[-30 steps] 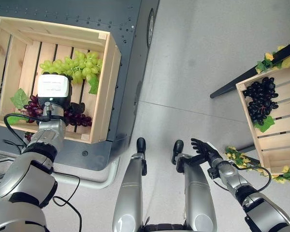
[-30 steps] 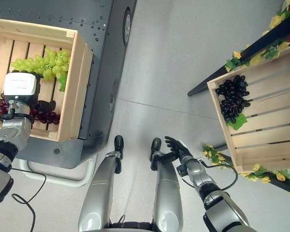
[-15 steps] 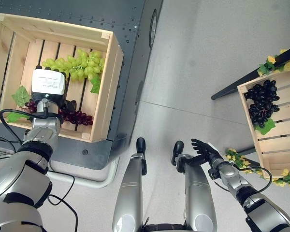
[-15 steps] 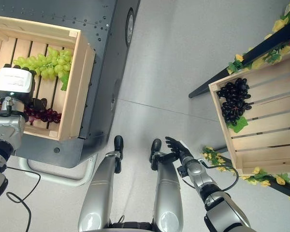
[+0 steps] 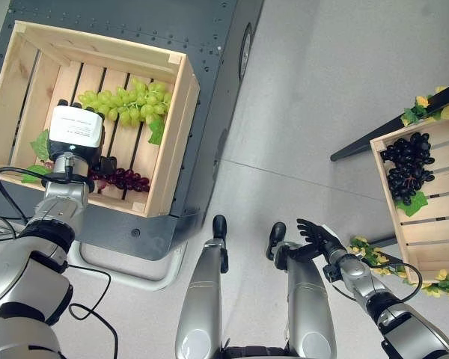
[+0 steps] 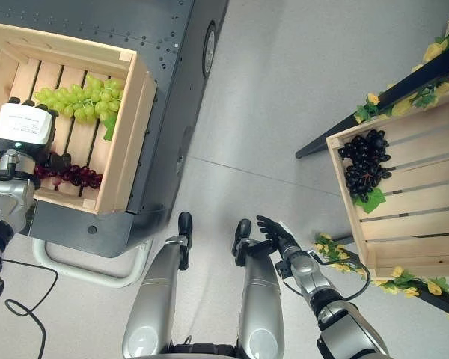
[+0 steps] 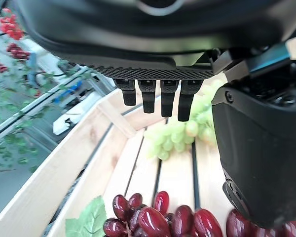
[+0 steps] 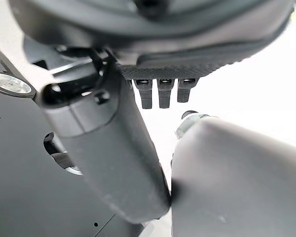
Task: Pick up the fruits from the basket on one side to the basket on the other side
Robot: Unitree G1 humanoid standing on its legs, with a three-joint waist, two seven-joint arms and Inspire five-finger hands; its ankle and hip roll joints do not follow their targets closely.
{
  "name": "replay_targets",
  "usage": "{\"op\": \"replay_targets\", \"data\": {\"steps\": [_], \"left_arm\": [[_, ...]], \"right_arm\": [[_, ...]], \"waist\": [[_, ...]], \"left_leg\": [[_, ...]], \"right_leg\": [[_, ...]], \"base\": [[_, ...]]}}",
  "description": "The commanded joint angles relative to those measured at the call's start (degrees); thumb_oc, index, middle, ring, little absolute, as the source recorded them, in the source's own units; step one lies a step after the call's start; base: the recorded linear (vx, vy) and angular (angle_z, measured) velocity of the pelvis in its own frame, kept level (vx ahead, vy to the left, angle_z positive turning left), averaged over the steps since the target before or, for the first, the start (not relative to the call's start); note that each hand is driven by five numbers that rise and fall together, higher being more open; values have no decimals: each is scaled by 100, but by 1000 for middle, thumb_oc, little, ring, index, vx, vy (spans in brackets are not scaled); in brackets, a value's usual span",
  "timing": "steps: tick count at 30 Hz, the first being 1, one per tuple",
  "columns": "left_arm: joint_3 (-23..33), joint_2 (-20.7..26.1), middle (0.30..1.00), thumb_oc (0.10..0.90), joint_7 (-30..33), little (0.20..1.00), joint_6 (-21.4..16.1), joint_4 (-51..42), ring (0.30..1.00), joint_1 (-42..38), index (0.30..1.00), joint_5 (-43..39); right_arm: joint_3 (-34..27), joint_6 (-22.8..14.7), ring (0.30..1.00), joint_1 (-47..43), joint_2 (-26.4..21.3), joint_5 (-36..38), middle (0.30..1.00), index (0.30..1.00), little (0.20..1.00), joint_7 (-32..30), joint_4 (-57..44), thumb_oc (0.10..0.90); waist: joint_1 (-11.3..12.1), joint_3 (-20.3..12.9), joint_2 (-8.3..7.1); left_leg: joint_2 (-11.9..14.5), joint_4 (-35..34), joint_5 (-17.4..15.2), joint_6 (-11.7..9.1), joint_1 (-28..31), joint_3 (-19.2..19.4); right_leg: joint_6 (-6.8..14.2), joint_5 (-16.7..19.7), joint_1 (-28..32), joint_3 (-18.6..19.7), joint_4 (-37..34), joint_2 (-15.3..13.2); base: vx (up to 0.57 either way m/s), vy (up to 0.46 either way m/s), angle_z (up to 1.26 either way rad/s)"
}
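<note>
The left crate (image 5: 181, 112), wooden and slatted, sits on a dark metal platform (image 5: 209, 45) and holds two bunches. The green grapes (image 5: 127, 105) lie across the slats toward its far edge; the red grapes (image 5: 123, 179) lie along its near edge, with a green leaf (image 5: 40, 143) by the near left corner. Over on the robot's right, the right crate (image 5: 434, 217) already carries black grapes (image 5: 406, 166) near its far left corner.

The left hand (image 7: 158, 94) hangs inside the left crate directly above the red bunch, fingers extended and thumb apart from them, nothing held. The right hand (image 5: 314, 233) idles low over the floor, well apart from both crates, fingers loosely spread and empty.

The red bunch looks light but floppy: smooth, rounded berries that would likely slip or splay under a pinch at one end. A wrap around its thick middle, or at the stem end, seems the safer hold.

The eye views place both crates and all three bunches. The left wrist view adds what they hide beneath the wrist camera housing: the gap between the fingertips (image 7: 163, 106) and the red berries, and the thumb standing clear.
</note>
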Motion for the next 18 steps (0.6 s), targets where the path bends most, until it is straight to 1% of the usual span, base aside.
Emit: {"op": "replay_targets", "data": {"steps": [1,7,12,13,14,16,17,18], "left_arm": [[564,694,900,800,227,900,69,-104,900,-99,900,167],[480,821,900,800,84,900,30,-291,900,-50,900,349],[508,917,900,800,-48,900,-94,-455,900,74,900,587],[499,937,900,800,-138,900,-171,-475,900,84,900,795],[489,941,900,800,-157,900,-184,-487,900,87,900,815],[389,1018,900,800,-452,900,-273,-622,900,65,900,997],[315,1095,900,800,-636,900,-290,-724,900,28,900,1039],[289,1130,900,800,-655,900,-271,-766,900,-2,900,966]], "right_arm": [[-231,-284,900,363,-369,-194,900,900,900,34,-69,800],[-249,-296,900,388,-394,-208,900,900,900,60,-55,800],[-275,-298,900,388,-404,-219,900,900,900,88,-108,800],[-275,-283,900,382,-401,-231,900,900,900,103,-107,800],[-278,-278,900,382,-403,-237,900,900,900,106,-107,800],[-293,-276,900,391,-413,-266,900,900,900,135,-83,800],[-308,-289,900,404,-426,-272,900,900,900,163,-56,800],[-305,-286,900,400,-427,-270,900,900,900,164,-44,800]], "waist": [[18,-81,298],[54,-81,323],[85,-81,338],[88,-81,342],[88,-81,345],[100,-81,368],[104,-81,387],[108,-81,395]], "left_leg": [[-150,117,-373,260,362,396],[-178,-20,-304,235,437,332],[-176,-106,-251,204,460,312],[-176,-142,-232,197,473,307],[-177,-148,-227,195,474,305],[-183,-211,-195,183,491,302],[-181,-246,-176,182,498,308],[-182,-266,-169,181,503,312]], "right_leg": [[44,245,595,-60,-524,43],[47,260,669,-93,-610,50],[32,253,698,-163,-660,40],[30,251,712,-170,-682,46],[30,253,713,-171,-686,47],[34,265,734,-186,-732,42],[40,272,739,-202,-744,28],[39,272,744,-212,-755,24]], "base": [[-1,-40,6],[1,-29,3],[-5,-13,1],[0,0,0],[0,0,0],[0,0,0],[7,-25,4],[6,-27,7]]}}
